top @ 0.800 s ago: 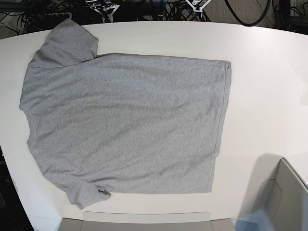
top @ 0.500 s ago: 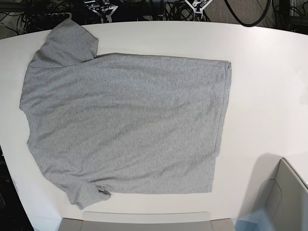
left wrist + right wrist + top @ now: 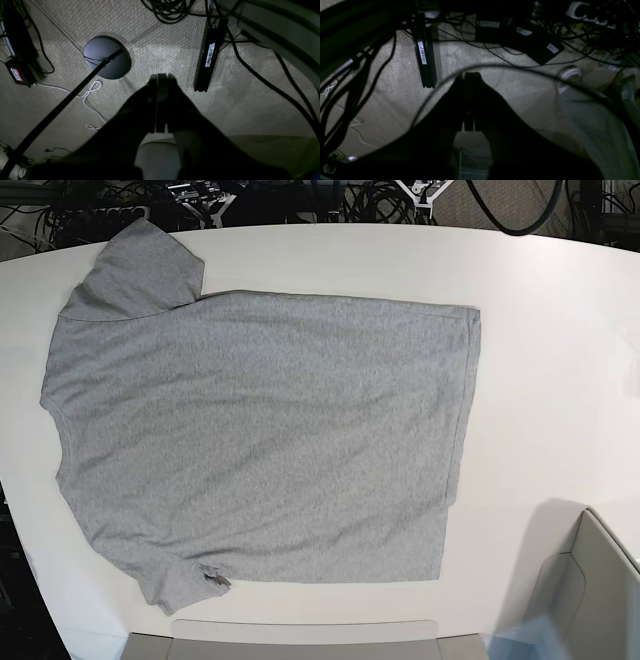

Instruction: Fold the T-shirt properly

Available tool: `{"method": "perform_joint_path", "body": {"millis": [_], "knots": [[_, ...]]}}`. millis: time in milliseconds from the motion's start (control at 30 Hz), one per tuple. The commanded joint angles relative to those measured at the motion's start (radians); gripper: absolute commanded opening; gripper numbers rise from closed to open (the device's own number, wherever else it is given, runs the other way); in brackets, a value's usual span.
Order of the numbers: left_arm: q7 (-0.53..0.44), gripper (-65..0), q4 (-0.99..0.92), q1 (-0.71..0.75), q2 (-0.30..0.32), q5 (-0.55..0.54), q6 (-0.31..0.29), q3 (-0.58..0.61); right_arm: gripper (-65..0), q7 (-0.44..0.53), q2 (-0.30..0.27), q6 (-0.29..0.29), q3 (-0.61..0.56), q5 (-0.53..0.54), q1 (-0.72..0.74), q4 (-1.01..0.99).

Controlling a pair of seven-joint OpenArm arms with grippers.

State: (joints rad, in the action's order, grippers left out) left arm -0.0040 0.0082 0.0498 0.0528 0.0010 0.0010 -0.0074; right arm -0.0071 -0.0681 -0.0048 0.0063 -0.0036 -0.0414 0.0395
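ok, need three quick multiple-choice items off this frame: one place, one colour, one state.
1. Where does the heather-grey short-sleeved cotton T-shirt lie in the base view?
A. On the white table, towards the left
B. On the carpet
C. Draped over an arm

2. What colour shows on the T-shirt's upper side?
A. Plain grey
B. Black with white letters
C. Blue stripes

3. What state is the left hand in?
A. Wide open over the shirt
B. Shut, holding nothing
C. Shut on a sleeve

Answers:
1 A, it is spread flat on the tabletop.
2 A, no print shows.
3 B, the left wrist view shows its jaws together over the carpet, nothing between them.
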Motion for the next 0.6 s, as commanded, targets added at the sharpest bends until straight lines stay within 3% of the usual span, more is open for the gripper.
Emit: {"method": "perform_joint_path", "body": {"millis": [0, 567], "knots": [[-0.004, -64.9, 0.0, 0.002, -0.005, 0.004, 0.004, 0.001, -64.8, 0.005, -0.008, -0.001, 0.002, 0.001, 0.002, 0.003], [-0.004, -64.9, -0.003, 0.005, -0.005, 0.001, 0.004, -0.006, -64.8, -0.001, 0.003, 0.004, -0.033, -0.002, 0.034, 0.0]]}}
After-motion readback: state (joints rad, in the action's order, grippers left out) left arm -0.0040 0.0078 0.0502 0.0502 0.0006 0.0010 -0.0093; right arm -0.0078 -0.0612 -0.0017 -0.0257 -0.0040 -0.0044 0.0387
